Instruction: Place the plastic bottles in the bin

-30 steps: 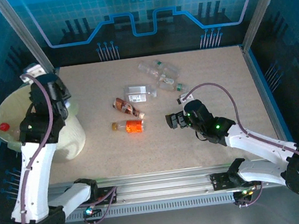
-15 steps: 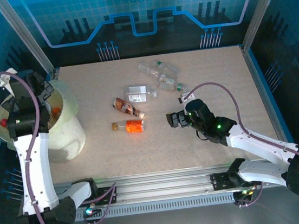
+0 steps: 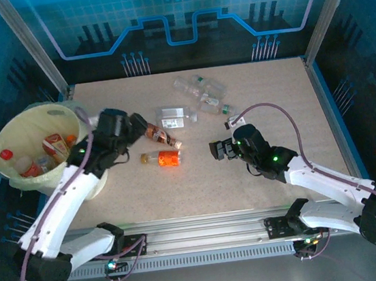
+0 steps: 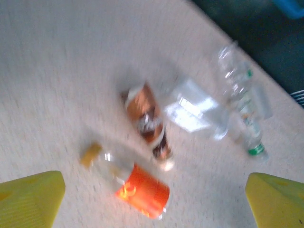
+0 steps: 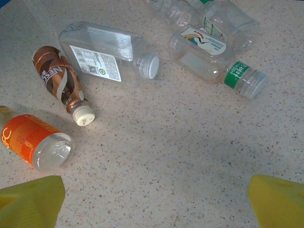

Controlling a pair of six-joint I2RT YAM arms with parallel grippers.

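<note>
The bin (image 3: 10, 137), a round cream bucket with a thin bag liner, stands at the table's left edge with several plastic bottles (image 3: 53, 147) inside. On the table lie an orange-label bottle (image 3: 167, 158) (image 4: 142, 190) (image 5: 34, 141), a brown-label bottle (image 3: 160, 135) (image 4: 150, 121) (image 5: 61, 81) and a clear white-label bottle (image 3: 175, 118) (image 5: 104, 52). Several clear bottles (image 3: 202, 89) (image 5: 209, 54) lie further back. My left gripper (image 3: 135, 127) hangs open just right of the bin, above the brown and orange bottles, its yellow fingers (image 4: 31, 199) holding nothing. My right gripper (image 3: 217, 150) stands open over bare table to the right of the orange bottle, its fingers (image 5: 278, 202) wide apart.
Metal frame posts and blue panels wall the table at the back and sides. A rail with both arm bases (image 3: 206, 234) runs along the near edge. Open tabletop (image 3: 272, 96) spreads to the right of the bottles.
My left arm has swung from over the bin out to the table beside the brown bottle, and its gripper has gone from half open to wide open. The right arm has barely moved.
</note>
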